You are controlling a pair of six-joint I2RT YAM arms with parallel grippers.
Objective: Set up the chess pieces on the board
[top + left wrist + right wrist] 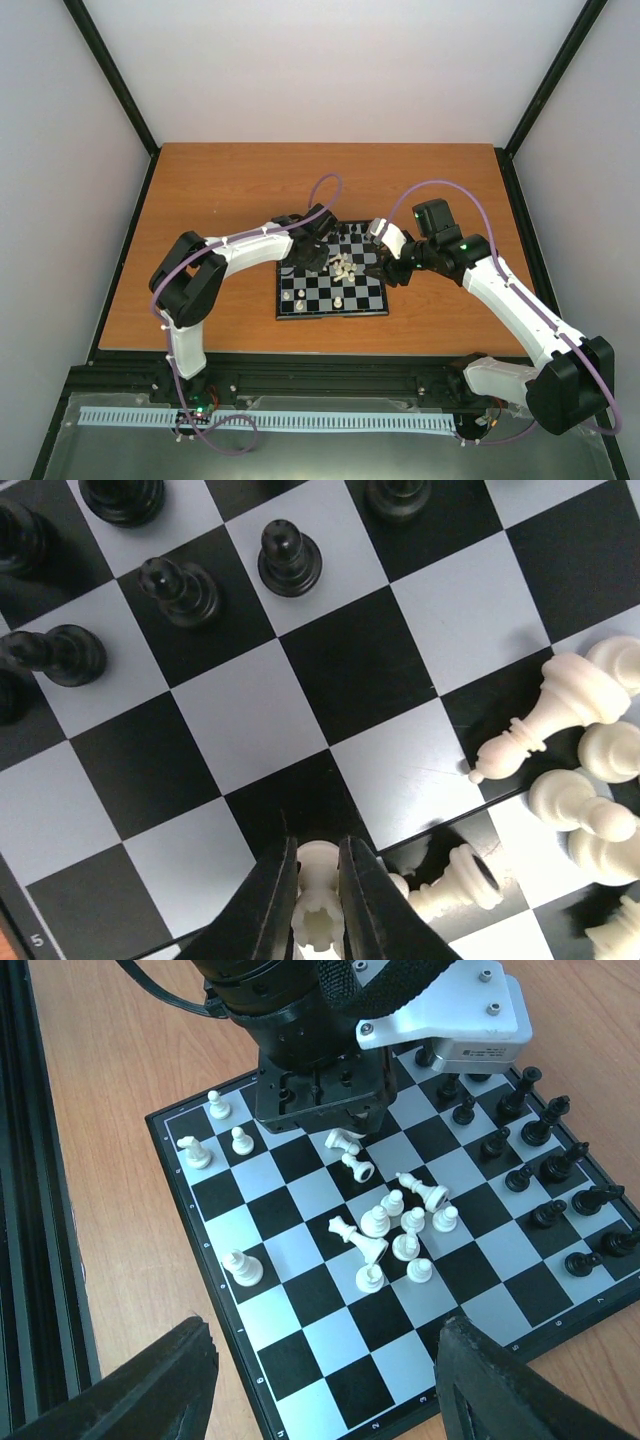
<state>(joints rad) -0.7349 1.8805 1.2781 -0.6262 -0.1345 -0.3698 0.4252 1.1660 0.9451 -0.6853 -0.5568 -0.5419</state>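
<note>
The board lies mid-table. My left gripper hangs over its left centre and is shut on a cream-white rook, which is pinched between the black fingers; the right wrist view shows this rook just above the board. A heap of tumbled cream-white pieces lies in the board's middle. Black pieces stand along one side. My right gripper is open and empty above the board's near-right edge.
Several white pieces stand apart from the heap: one near the board's edge, three in a corner. Bare wood tabletop surrounds the board. A black rail runs along the table's front edge.
</note>
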